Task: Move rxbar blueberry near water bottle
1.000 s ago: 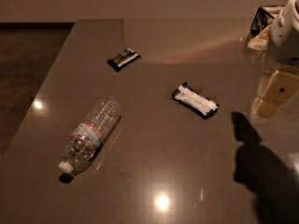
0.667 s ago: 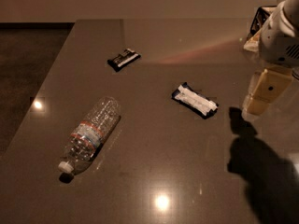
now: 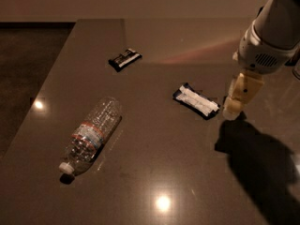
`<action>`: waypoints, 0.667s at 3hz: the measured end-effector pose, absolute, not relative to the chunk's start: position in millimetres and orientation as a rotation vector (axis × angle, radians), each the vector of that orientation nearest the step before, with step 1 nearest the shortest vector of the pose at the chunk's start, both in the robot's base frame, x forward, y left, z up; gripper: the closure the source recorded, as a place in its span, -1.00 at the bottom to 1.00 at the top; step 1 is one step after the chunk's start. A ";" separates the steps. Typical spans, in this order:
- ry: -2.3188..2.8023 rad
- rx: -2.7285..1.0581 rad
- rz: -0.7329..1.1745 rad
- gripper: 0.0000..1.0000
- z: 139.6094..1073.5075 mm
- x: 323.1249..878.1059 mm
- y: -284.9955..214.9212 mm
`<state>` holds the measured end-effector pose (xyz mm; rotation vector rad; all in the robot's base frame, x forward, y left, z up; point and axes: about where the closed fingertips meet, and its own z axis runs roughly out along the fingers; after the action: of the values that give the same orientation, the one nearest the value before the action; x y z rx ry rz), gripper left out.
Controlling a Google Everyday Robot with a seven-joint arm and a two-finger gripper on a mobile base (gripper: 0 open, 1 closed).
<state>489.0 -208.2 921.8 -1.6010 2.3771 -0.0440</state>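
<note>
The rxbar blueberry [image 3: 196, 101], a flat wrapper with dark blue edges and a white centre, lies on the dark table right of the middle. The water bottle [image 3: 92, 134], clear with a white cap and a red-and-blue label, lies on its side at the left front, cap toward me. My gripper [image 3: 233, 109] hangs from the white arm at the right, its tip just right of the bar's right end and well above the table.
A small black wrapper with a white stripe [image 3: 124, 59] lies farther back, left of centre. The table's left edge [image 3: 51, 78] runs diagonally, with dark floor beyond. The arm's shadow [image 3: 258, 163] falls on the table at the right front.
The arm and gripper have moved left and down toward the right end of the rxbar blueberry. The bar, the bottle and the black wrapper have not moved.
</note>
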 end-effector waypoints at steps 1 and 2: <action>2.428 -1.567 -0.024 -1.00 895.2 498.7 -201.7; 2.452 -1.576 -0.010 -1.00 873.1 502.3 -186.3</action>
<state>502.3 -186.3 873.1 -1.5761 2.4516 -0.0098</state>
